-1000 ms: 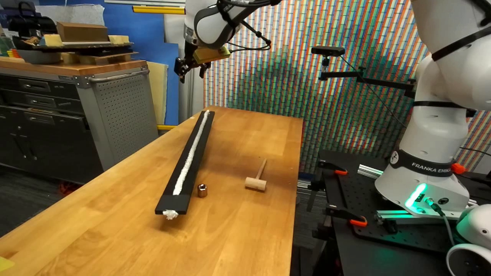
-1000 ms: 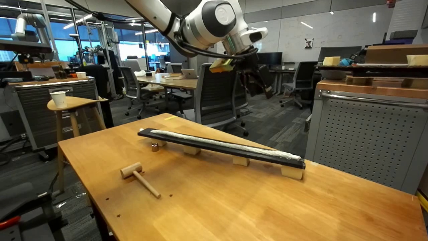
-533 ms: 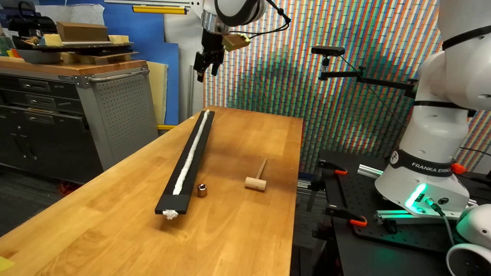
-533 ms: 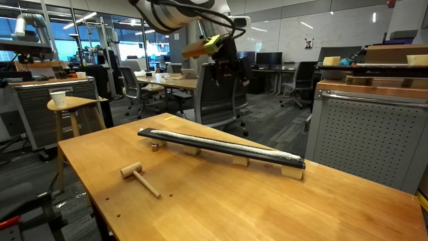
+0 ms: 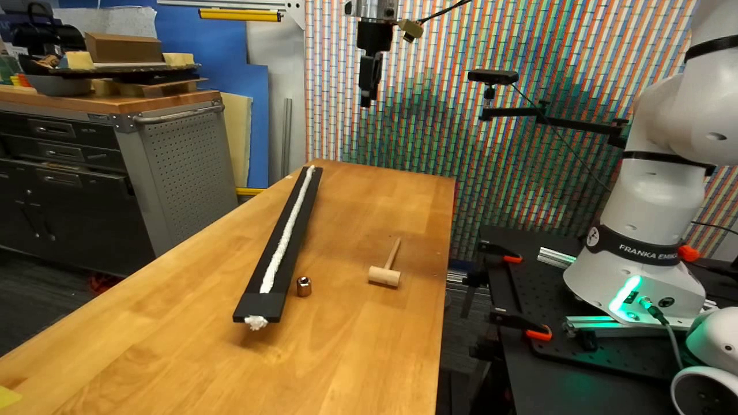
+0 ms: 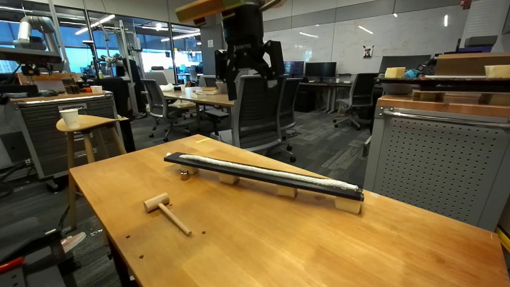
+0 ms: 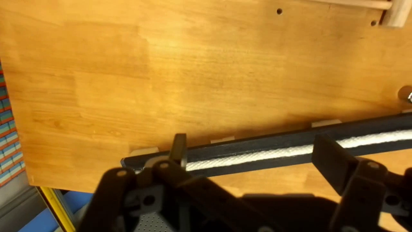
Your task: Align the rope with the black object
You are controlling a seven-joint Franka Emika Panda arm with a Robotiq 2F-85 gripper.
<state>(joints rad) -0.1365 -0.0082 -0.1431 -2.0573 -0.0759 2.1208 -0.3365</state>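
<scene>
The rope [image 6: 271,172] is lying along the black bar [image 5: 294,242], below the hand [image 6: 252,89], which is hanging spread and holding nothing. Small blocks [image 6: 287,191] are propping the bar above the desk [image 6: 259,239]. Rope and bar are staying put while the hand is swinging toward the robot's base [image 5: 651,278] and turning downward, so the aligning is likely finishing.

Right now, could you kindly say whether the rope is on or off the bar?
On: in both exterior views, the rope lies lengthwise atop the bar.

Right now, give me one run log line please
claw: open, empty, aloft; black bar: propped on pale blocks; white rope: lengthwise atop it; wooden mallet: on table
</scene>
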